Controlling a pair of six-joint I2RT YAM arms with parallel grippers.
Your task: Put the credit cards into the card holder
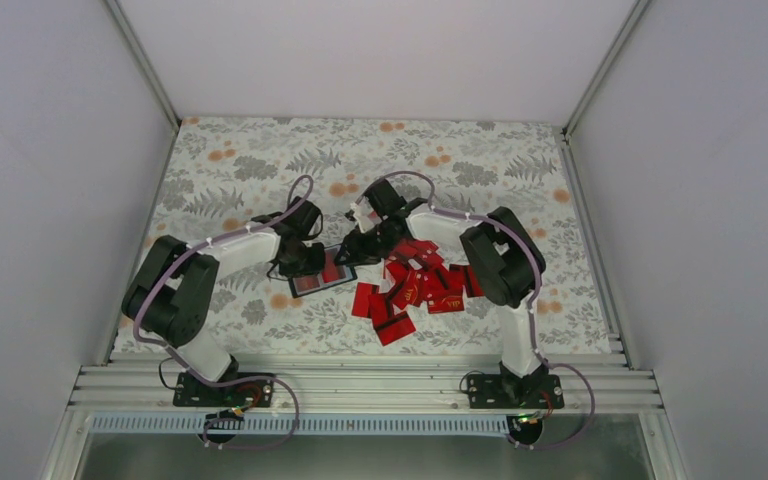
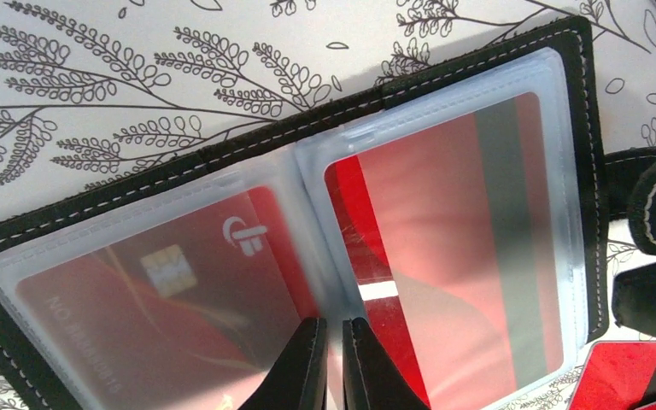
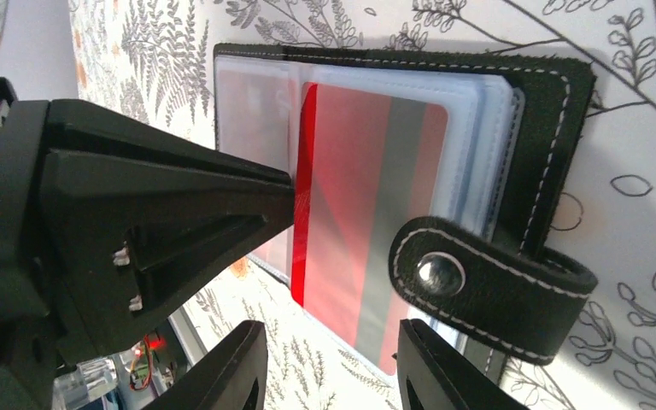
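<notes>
The card holder (image 2: 248, 141) lies open on the floral table, its clear pockets facing up. One red credit card (image 2: 162, 299) with a chip fills the left pocket, and another (image 2: 444, 248) with a dark stripe sits in the right pocket. My left gripper (image 2: 335, 333) is shut, its tips at the fold between the pockets. Whether a thin sleeve is pinched between them does not show. My right gripper (image 3: 333, 363) is open and empty just short of the holder's (image 3: 555, 128) near corner, next to the snap tab (image 3: 478, 278). In the top view, loose credit cards (image 1: 415, 285) are piled to the holder's right.
The two arms meet over the holder (image 1: 322, 278) at the table's middle, fingertips close together. The pile of cards lies under the right arm's forearm (image 1: 500, 260). A few red cards (image 2: 632, 376) lie just off the holder's right edge. Grey walls enclose the table.
</notes>
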